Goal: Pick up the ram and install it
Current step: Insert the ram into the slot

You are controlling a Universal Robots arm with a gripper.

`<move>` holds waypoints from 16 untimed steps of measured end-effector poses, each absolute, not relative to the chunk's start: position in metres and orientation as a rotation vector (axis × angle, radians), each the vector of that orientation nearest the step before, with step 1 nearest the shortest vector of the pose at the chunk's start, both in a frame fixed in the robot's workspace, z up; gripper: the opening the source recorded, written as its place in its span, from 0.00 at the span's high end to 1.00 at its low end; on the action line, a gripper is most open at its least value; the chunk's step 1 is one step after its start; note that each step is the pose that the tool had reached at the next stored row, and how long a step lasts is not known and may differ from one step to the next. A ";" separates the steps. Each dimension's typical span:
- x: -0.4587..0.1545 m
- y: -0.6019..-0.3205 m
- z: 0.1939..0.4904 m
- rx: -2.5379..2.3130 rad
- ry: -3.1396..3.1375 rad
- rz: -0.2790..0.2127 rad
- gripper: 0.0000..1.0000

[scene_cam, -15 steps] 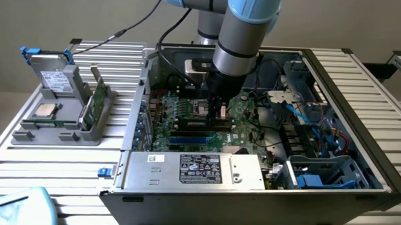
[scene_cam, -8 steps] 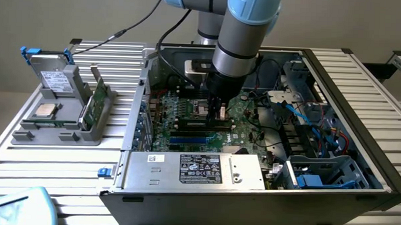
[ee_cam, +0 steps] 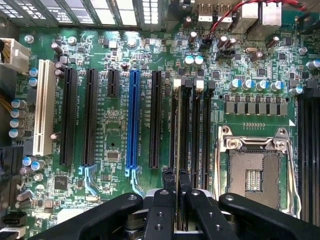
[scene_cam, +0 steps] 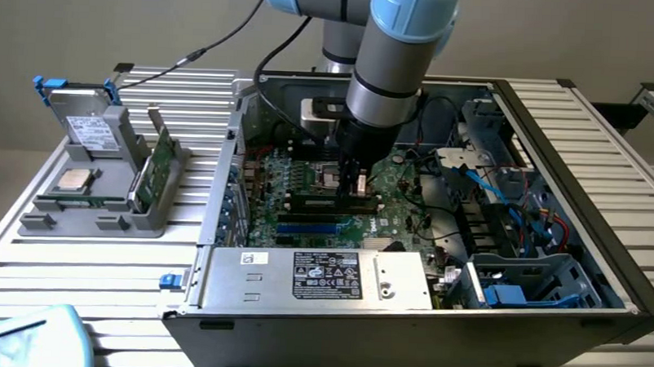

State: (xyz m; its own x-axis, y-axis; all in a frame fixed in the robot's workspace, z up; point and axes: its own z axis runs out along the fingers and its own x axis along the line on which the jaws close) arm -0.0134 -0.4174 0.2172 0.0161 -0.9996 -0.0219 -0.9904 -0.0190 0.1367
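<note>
The gripper (scene_cam: 358, 189) (ee_cam: 175, 175) is lowered inside the open computer case (scene_cam: 614, 242), over the middle of the motherboard (ee_cam: 117, 137). Its two fingers (ee_cam: 167, 182) are drawn almost together, clamped on the ram (ee_cam: 175, 130), which appears edge-on as a thin pale strip between them. The ram stands upright along the memory slot nearest the long black expansion slots. Three further black memory slots lie between it and the open processor socket (ee_cam: 254, 177). Whether the ram is fully seated cannot be told. On the table (scene_cam: 63, 264) outside the case, a grey tray (scene_cam: 87, 220) holds a green board (scene_cam: 158, 169) standing on edge.
</note>
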 end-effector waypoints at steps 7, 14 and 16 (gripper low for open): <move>-0.013 -0.417 0.216 2.173 -2.146 -0.171 0.86; -0.013 -0.417 0.216 2.173 -2.147 -0.171 0.78; -0.013 -0.417 0.216 2.173 -2.146 -0.171 0.66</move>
